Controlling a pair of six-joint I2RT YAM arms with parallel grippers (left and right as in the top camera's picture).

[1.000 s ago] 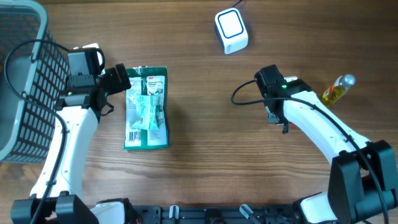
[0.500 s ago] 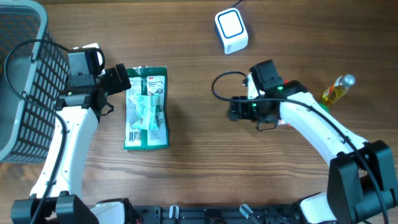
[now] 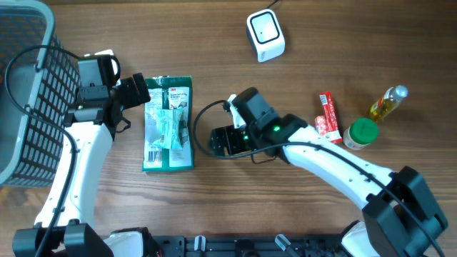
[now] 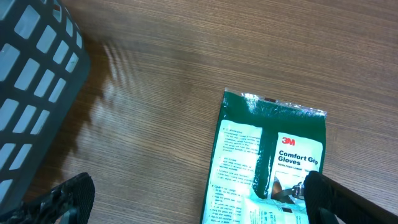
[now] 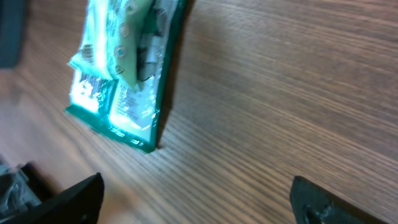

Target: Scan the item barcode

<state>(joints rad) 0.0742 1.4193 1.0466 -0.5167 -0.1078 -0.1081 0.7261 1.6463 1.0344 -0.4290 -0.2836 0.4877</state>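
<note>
— Where does the flat green plastic packet of gloves [image 3: 168, 123] lie?
— Flat on the brown wooden table [image 3: 235, 207], between the arms. The left gripper [image 3: 138, 91] is at its upper left corner, jaws spread, gripping nothing. The right gripper [image 3: 218, 140] is just beside its right edge, jaws wide and empty.
— And around it?
— The white box scanner [image 3: 265, 35] stands well apart, bare wood between. A grey mesh basket [image 3: 28, 93] stands far left. Beyond the right arm lie a red sachet [image 3: 327, 115], a green-lidded jar [image 3: 361, 133] and a yellow bottle [image 3: 387, 103].
</note>
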